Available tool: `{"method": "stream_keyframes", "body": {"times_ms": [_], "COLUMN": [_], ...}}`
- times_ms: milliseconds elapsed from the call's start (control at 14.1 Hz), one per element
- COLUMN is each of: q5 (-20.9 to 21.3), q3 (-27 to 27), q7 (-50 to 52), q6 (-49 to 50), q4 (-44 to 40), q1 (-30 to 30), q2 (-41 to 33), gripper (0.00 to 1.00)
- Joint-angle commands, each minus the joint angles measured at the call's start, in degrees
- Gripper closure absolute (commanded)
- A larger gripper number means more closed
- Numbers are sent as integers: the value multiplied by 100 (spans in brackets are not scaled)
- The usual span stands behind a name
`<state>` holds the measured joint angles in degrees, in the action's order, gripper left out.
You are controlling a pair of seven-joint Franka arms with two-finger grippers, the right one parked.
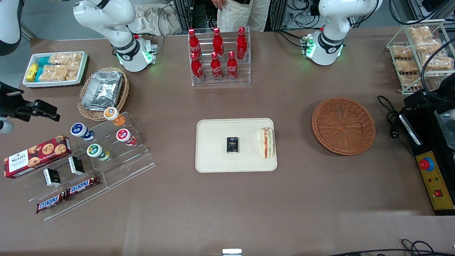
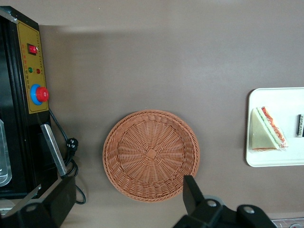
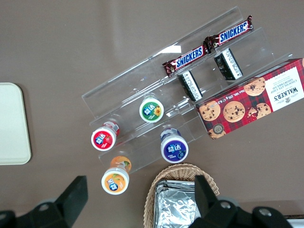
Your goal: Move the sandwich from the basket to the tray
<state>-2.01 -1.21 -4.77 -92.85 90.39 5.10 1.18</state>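
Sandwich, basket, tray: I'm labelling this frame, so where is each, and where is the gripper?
Sandwich [image 1: 267, 143]: front view, top bread face.
Basket [image 1: 343, 126]: front view, woven floor.
Tray [image 1: 213, 156]: front view, bare surface.
Gripper [image 2: 118, 199]: left wrist view, above basket rim.

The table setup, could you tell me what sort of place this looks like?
Probably a robotics lab mock-up of a snack shop: racked cola bottles, a sandwich on a tray, an empty basket, and the gripper up above it.
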Motion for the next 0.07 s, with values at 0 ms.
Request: {"method": "stream_keyframes", "body": {"times_ms": [0], "q5": [16], "q3": [34], "q7": [-24], "q6": [109], "q4": [-92], "q1": [-27], "q2": [31], "gripper": [0]}}
